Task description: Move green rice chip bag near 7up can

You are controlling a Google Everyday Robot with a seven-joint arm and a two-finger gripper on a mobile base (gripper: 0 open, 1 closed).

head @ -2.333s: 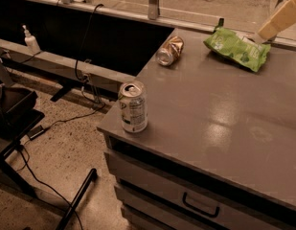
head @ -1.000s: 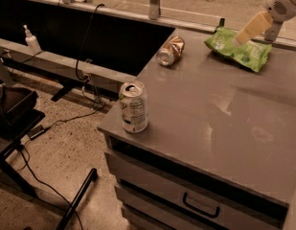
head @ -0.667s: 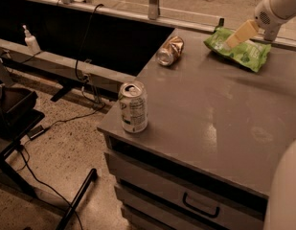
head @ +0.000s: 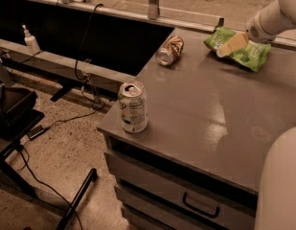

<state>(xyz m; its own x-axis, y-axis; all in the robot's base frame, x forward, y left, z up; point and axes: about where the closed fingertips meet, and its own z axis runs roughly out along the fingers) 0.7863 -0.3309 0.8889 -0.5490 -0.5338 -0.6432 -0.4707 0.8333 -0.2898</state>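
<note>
With the hand (head: 232, 44) at the chip bag (head: 244, 51), well apart from the 7up can (head: 133, 107), grasping seems next, though I cannot tell its grip.

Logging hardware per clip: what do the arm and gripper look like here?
The gripper, above the green rice chip bag at the far edge of the counter, is pale tan and wedge-shaped. Its arm is smooth, rounded white casing with a small dark grille. No cables on it.

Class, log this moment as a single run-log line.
claw: at green rice chip bag, far side | 7up can: upright, near corner | bag: far from can
</note>
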